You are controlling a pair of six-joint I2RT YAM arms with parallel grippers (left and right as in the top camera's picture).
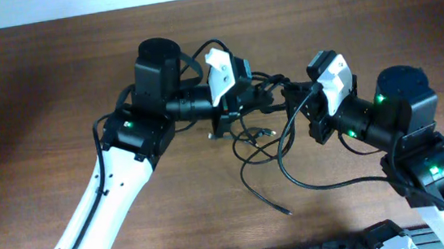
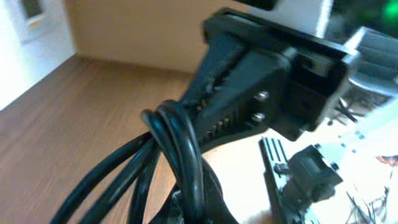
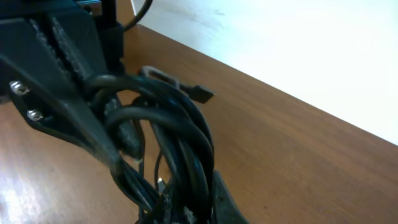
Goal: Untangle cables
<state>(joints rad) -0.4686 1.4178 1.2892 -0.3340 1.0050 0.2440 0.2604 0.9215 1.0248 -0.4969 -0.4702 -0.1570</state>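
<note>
From overhead, the left gripper (image 1: 266, 94) and right gripper (image 1: 291, 93) meet above the table's (image 1: 39, 93) far middle, both clamped on the cables (image 1: 262, 132), with loops trailing nearer. In the left wrist view, the bundle rises into the opposite claw's toothed grip. The right wrist view shows the same pinched bunch.

The cables (image 3: 186, 143) run off my right wrist view's lower edge — blurred close up; overhead, my arms (image 1: 343, 113) hide where they bunch.
</note>
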